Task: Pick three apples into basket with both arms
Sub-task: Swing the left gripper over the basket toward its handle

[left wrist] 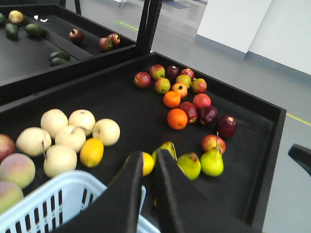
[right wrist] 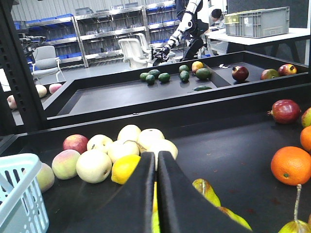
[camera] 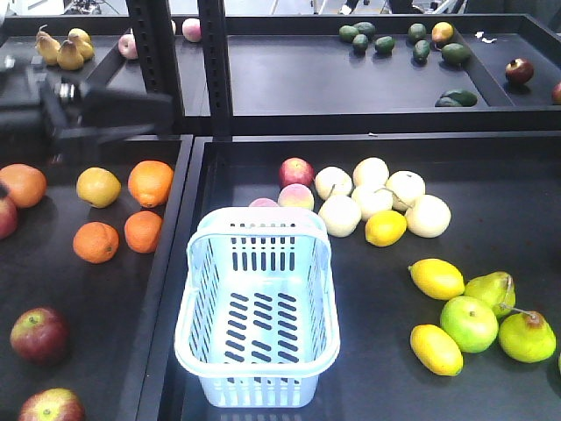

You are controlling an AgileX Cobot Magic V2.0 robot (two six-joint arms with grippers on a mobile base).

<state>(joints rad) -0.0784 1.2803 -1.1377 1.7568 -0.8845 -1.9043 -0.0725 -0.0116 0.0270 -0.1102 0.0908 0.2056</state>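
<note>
The pale blue basket (camera: 254,307) stands with nothing in it at the front of the middle tray. Two dark red apples (camera: 39,335) (camera: 51,405) lie in the left tray's front corner. More dark maroon apples (left wrist: 209,115) (left wrist: 226,126) lie among oranges in the far right tray. My left arm (camera: 114,110) hangs high at the upper left. Its gripper (left wrist: 148,154) is partly open and empty above the left tray's oranges. My right gripper (right wrist: 156,153) is shut on nothing, low over lemons and pears, right of the basket (right wrist: 19,194). A red apple (right wrist: 285,110) lies far right.
Oranges (camera: 151,181) sit in the left tray beside the apples. Pale round pears (camera: 372,197), peaches (camera: 296,195), lemons (camera: 436,279) and green pears (camera: 469,323) fill the tray right of the basket. Raised black tray walls (camera: 188,263) divide the trays. Avocados (camera: 386,42) lie on the back shelf.
</note>
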